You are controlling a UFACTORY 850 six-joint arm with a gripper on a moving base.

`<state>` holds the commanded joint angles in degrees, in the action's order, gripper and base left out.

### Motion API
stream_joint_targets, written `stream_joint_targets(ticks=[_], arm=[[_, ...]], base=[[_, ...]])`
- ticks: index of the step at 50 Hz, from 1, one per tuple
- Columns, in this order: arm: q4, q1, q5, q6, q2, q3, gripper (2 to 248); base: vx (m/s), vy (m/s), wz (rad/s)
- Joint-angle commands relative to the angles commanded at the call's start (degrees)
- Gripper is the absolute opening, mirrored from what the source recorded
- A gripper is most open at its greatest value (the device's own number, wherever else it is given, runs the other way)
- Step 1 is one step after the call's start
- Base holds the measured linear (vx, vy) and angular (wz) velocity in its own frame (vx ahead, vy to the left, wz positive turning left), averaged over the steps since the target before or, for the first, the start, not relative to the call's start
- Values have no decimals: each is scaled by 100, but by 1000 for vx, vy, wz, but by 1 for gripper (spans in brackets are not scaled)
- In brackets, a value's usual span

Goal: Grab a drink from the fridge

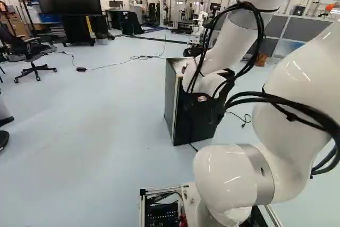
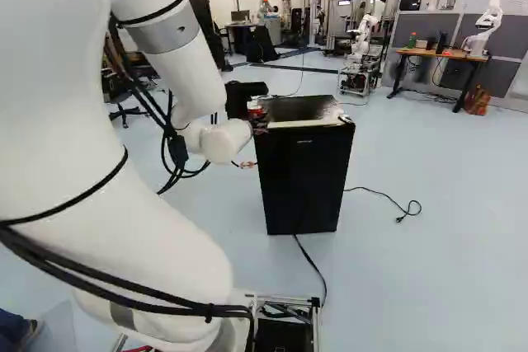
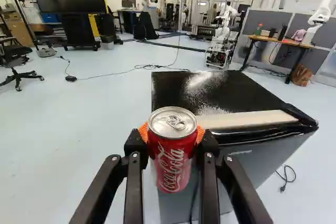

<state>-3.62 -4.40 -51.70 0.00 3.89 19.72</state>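
1. The pincer [image 3: 171, 134] has a firm-looking hold on the red Coca-Cola can [image 3: 170, 157]: its orange pads [image 3: 142, 131] press in from both sides, just under the can's rim.
2. The can sits between the fingers, roughly upright, lid up, its pull tab unopened. Its lower part shows below the pads.
3. The black mini fridge [image 2: 304, 183] stands ahead of the pincer and mostly lower, its top near the can. Whether can and fridge touch, I cannot tell.
4. The fridge door, with a pale strip [image 3: 247, 119] above it, looks closed, so no door work seems left on this side of the pincer.
5. By my reading, the grab itself is done. What remains is probably to set the drink down on the fridge's top and let it go.
6. The white arm [image 1: 228, 41] reaches forward to the pincer, so drawing back once the can is let go should keep the pincer off the fridge's near corner.
7. Well below the pincer, a black cable [image 2: 312, 265] runs from the fridge's foot toward the base; it could snag if the base drives.
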Motion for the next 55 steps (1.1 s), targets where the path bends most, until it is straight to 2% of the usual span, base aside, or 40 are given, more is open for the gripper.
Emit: stream_joint_targets(ticks=[27, 55], arm=[[232, 282, 109, 0, 777, -944, 99], [349, 425, 164, 0, 1169, -1421, 99]], base=[[0, 0, 0], [0, 0, 0]])
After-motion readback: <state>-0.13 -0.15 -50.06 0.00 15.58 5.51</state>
